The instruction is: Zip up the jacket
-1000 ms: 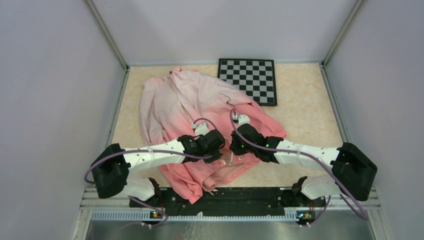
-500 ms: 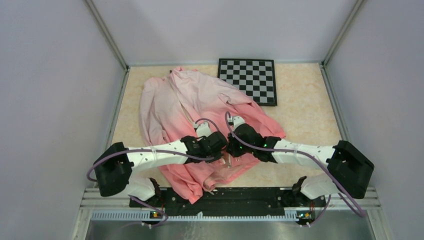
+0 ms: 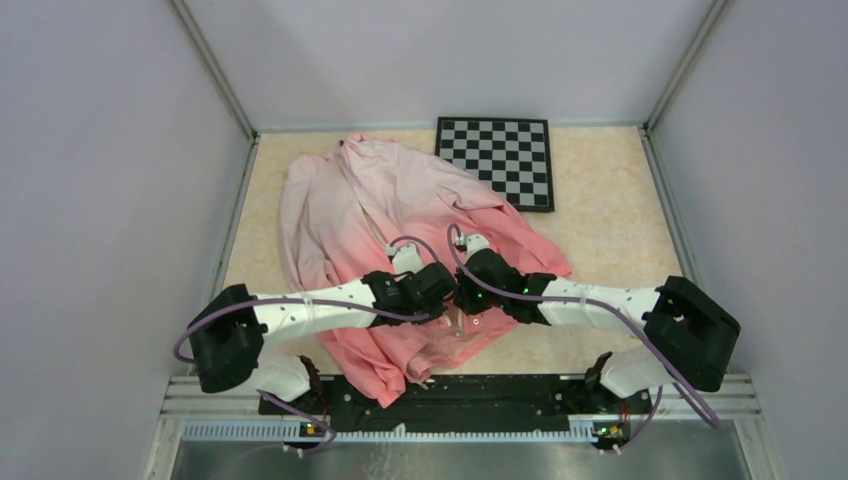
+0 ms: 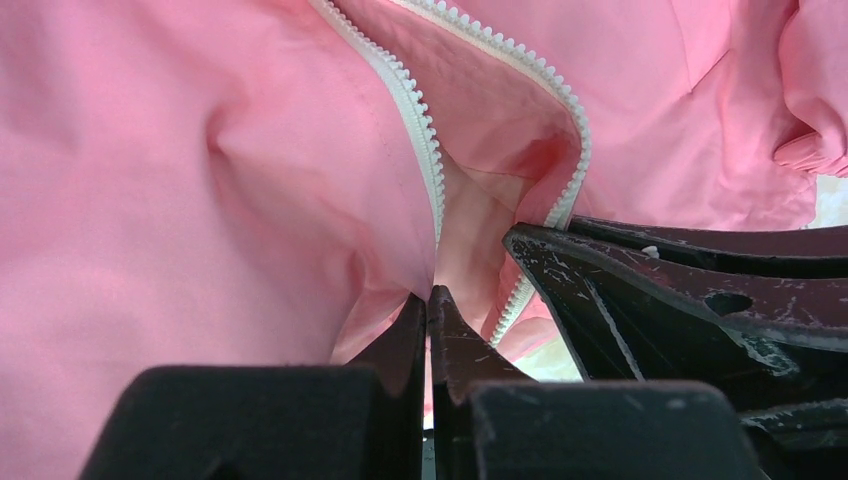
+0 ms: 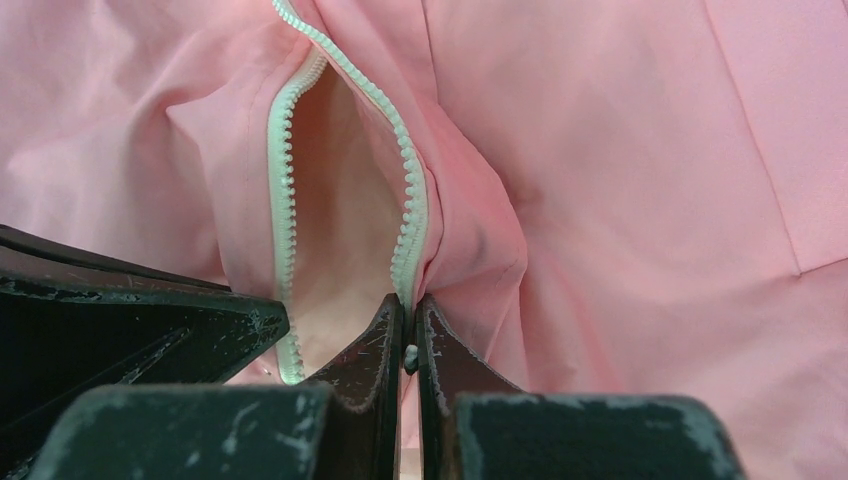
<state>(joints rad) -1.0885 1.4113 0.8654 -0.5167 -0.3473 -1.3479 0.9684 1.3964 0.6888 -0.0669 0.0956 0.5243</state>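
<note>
Though seemingly pinched, jacket (image 3: 340, 200) unzipped

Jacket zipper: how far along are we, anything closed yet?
Done: on the jacket, each side of the zipper is pinched near the hem, one by the left gripper, one by the right gripper. In hand: lining up the two bottom ends. Left: all the zipping; the teeth stand apart and I can't make out a slider.
</note>
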